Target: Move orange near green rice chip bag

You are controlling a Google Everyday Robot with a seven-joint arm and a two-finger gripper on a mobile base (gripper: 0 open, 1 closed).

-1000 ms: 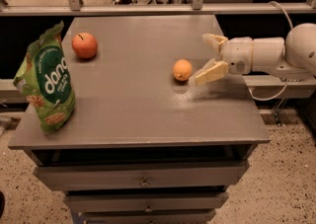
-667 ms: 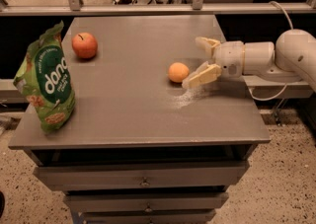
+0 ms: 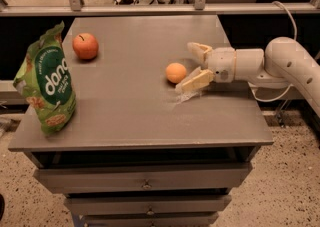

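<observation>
The orange [image 3: 175,72] is small, round and plain yellow-orange, and lies on the grey table [image 3: 135,121] right of centre. The gripper [image 3: 191,67] reaches in from the right, open, with one finger behind and one in front, just right of the orange and not closed on it. The green rice chip bag [image 3: 46,82] stands upright at the table's left front edge, far left of the orange.
A redder apple [image 3: 85,46] with a dark stem sits at the back left, behind the bag. The white arm [image 3: 280,63] spans the table's right edge. Drawers [image 3: 145,183] sit under the tabletop. A rail runs behind the table.
The gripper has moved left across the table toward the orange, and the orange has shifted slightly left with it. The bag and apple have not moved.
</observation>
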